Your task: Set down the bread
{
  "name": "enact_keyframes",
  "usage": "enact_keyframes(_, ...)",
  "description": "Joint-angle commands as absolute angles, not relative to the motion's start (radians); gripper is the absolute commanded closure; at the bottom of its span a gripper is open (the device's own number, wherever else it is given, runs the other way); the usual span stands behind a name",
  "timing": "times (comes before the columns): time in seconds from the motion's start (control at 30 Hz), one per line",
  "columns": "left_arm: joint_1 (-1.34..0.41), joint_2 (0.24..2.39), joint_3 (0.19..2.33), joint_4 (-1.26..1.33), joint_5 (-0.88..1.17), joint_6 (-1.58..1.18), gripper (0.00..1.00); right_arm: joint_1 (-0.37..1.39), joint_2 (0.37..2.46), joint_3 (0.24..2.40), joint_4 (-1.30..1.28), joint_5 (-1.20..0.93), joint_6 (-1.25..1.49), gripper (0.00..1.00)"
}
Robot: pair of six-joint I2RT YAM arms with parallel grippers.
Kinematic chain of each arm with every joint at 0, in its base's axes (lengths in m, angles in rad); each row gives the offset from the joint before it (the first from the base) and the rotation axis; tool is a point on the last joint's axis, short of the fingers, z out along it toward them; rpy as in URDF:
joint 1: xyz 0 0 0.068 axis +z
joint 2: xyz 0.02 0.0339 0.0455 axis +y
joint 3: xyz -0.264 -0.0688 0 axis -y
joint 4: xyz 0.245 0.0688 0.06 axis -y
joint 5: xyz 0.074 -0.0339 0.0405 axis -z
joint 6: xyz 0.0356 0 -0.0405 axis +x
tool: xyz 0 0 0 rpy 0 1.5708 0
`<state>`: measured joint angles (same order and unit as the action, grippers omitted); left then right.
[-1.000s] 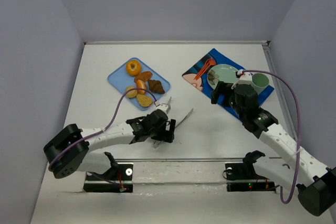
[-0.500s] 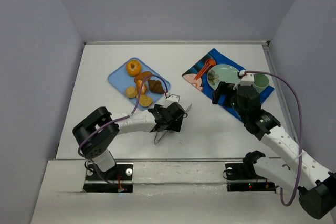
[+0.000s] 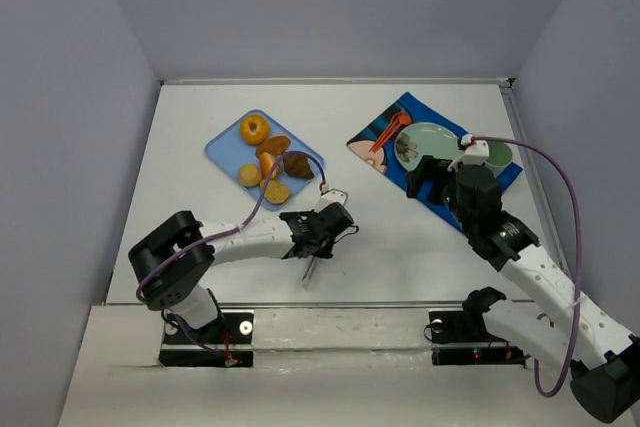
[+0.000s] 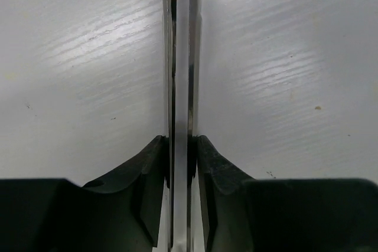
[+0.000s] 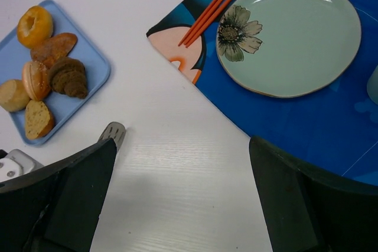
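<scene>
Several pieces of bread [image 3: 268, 162] lie on a blue tray [image 3: 222, 152] at the back left; the right wrist view shows them as a doughnut [image 5: 34, 26], a croissant [image 5: 68, 76] and rolls on the same tray [image 5: 94, 66]. My left gripper [image 3: 318, 237] is low over the table, in front of the tray. It is shut on metal tongs [image 4: 181, 57], whose two arms are pressed together between the fingers [image 4: 209, 163]. My right gripper [image 5: 182, 146] hangs open and empty over the front edge of the blue placemat, in front of the plate [image 5: 289, 33].
A blue patterned placemat [image 3: 505, 182] at the back right carries the pale green flowered plate [image 3: 430, 142], an orange fork and spoon [image 5: 218, 1] and a green cup [image 3: 495, 155]. The tongs' slotted tip [image 5: 113, 131] shows beside my right gripper's left finger.
My left gripper has closed on the tongs, squeezing their splayed arms together. The left arm has also shifted a little near the table's middle. The right arm has barely moved.
</scene>
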<state>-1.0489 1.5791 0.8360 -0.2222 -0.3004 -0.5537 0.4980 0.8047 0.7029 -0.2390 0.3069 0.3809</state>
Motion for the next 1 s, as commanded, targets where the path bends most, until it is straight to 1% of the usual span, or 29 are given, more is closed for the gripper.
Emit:
enact_keyframes(0.0,-1.052,1.459,0.893,-0.278,-0.31,-0.523,0.63,0.502,0.782,0.693,-0.216,0.318,0.371,0.0)
enact_keyframes(0.07,-1.049,1.416,0.928,-0.297,-0.319,-0.522,0.59,0.502,0.778,0.692,-0.215,0.313,0.371,0.0)
enact_keyframes(0.17,-1.037,1.373,0.951,-0.319,-0.33,-0.522,0.56,0.502,0.773,0.692,-0.216,0.299,0.371,0.0)
enact_keyframes(0.27,-0.95,1.298,0.96,-0.334,-0.28,-0.531,0.52,0.502,0.772,0.692,-0.216,0.287,0.37,0.0)
enact_keyframes(0.37,-0.875,1.249,0.972,-0.365,-0.29,-0.543,0.48,0.502,0.775,0.692,-0.215,0.282,0.371,0.0)
enact_keyframes(0.4,-0.824,1.237,0.976,-0.367,-0.285,-0.545,0.47,0.502,0.776,0.692,-0.215,0.282,0.371,0.0)
enact_keyframes(0.57,-0.744,1.178,0.991,-0.341,-0.285,-0.537,0.44,0.502,0.788,0.693,-0.213,0.288,0.371,0.0)
enact_keyframes(0.67,-0.732,1.187,1.023,-0.373,-0.325,-0.541,0.44,0.502,0.795,0.692,-0.21,0.288,0.37,0.0)
enact_keyframes(0.77,-0.721,1.201,1.04,-0.403,-0.356,-0.558,0.4,0.502,0.804,0.693,-0.21,0.287,0.368,0.0)
enact_keyframes(0.97,-0.687,1.281,1.084,-0.449,-0.397,-0.555,0.4,0.502,0.808,0.693,-0.209,0.291,0.37,0.0)
